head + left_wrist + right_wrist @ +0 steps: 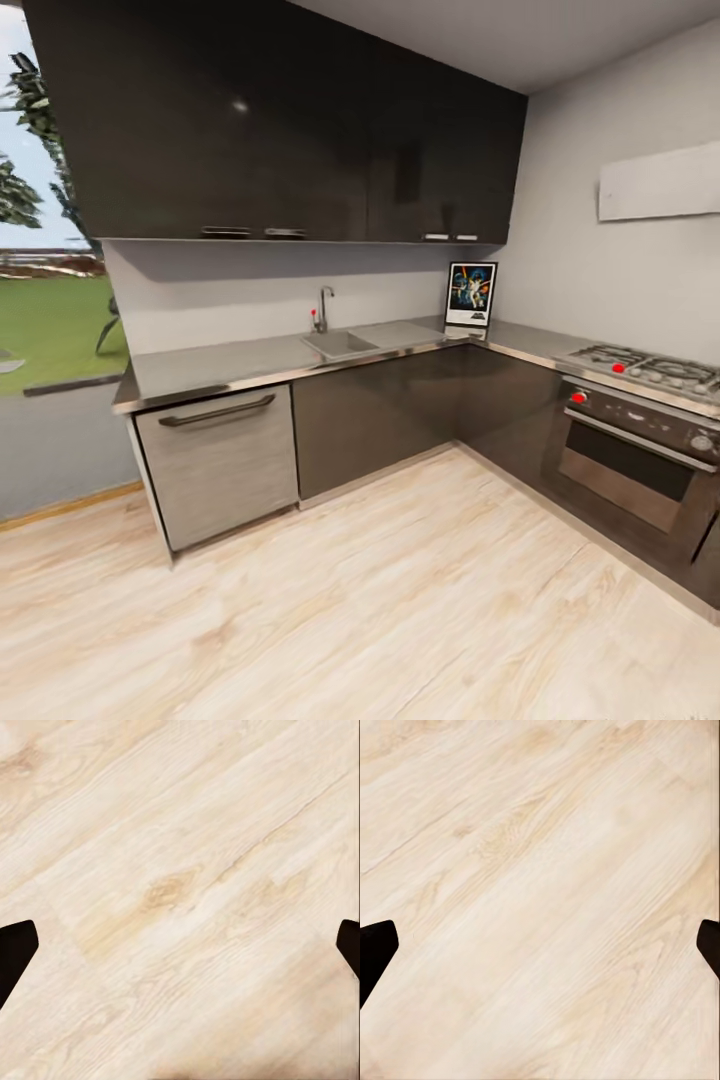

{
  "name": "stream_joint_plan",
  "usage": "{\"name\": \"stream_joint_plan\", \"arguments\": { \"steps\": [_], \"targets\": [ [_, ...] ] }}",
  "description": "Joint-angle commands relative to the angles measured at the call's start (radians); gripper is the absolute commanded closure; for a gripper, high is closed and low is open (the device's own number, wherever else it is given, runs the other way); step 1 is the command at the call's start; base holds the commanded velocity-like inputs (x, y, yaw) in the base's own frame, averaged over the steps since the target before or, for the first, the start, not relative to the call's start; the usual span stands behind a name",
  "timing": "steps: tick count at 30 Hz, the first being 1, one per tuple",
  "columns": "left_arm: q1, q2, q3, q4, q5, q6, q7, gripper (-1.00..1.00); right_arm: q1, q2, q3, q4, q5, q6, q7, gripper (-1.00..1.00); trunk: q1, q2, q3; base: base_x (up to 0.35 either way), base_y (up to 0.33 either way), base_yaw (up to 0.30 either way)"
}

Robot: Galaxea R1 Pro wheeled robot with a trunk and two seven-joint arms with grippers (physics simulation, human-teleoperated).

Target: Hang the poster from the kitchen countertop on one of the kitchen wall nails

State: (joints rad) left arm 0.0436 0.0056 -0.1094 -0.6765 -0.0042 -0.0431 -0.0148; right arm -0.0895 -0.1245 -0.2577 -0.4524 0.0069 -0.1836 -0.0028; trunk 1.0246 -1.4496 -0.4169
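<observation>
Above the pale wooden floor (pixel 180 885), the left gripper (pixel 180 945) hangs with its two dark fingertips (pixel 15 952) far apart at the picture's edges, so it is wide and holds nothing; the right gripper (pixel 540 945) is the same, wide and empty over the planks. Further out, in the head view, the poster (pixel 471 294) stands upright in the inner corner of the worktop (pixel 230 362), leaning, as it seems, against the back wall under the dark upper cabinets (pixel 300 130). It is beside the sink (pixel 340 344) with its tap (pixel 324 308), and well apart from the gas hob (pixel 650 370) and the oven (pixel 630 460) on the other leg of the L. The robot is not yet near the worktop, so I judge that the approach is the step in hand. No wall nail can be made out at this distance; the pale panel (pixel 660 182) on the side wall is too blurred to tell what it is. Several things could go wrong from here. The corner is deep, and the base may hit the lower cabinets before an arm reaches the frame. The frame is thin and only leaning, so a touch from a finger may tip it flat or push it toward the sink.
</observation>
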Motion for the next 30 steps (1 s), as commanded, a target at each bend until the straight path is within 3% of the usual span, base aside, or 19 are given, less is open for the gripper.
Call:
{"name": "stream_joint_plan", "arguments": {
  "steps": [1,7,16,30],
  "targets": [
    [0.0,0.001,-0.001,-0.001,0.0,-0.001,-0.001,-1.0,-0.001,0.0,0.0,0.001,0.001,-0.004,0.0,-1.0,0.0,0.0,0.0,0.235,-0.239,-0.263],
    [0.0,0.001,-0.001,-0.001,0.0,-0.001,-0.001,-1.0,-0.001,0.0,0.002,0.001,0.001,-0.004,0.0,-1.0,0.0,0.0,0.002,0.236,-0.243,-0.203],
    [0.001,0.001,-0.001,-0.001,0.0,-0.001,-0.001,-1.0,-0.001,0.001,0.004,0.001,0.001,-0.004,-0.002,-1.0,0.0,0.0,0.003,0.264,-0.216,-0.038],
    [0.001,0.001,0.0,-0.001,0.001,-0.001,-0.001,-1.0,-0.001,0.002,0.006,0.001,0.002,-0.004,-0.002,-1.0,0.0,0.0,0.003,0.327,-0.038,-0.002]
  ]
}}
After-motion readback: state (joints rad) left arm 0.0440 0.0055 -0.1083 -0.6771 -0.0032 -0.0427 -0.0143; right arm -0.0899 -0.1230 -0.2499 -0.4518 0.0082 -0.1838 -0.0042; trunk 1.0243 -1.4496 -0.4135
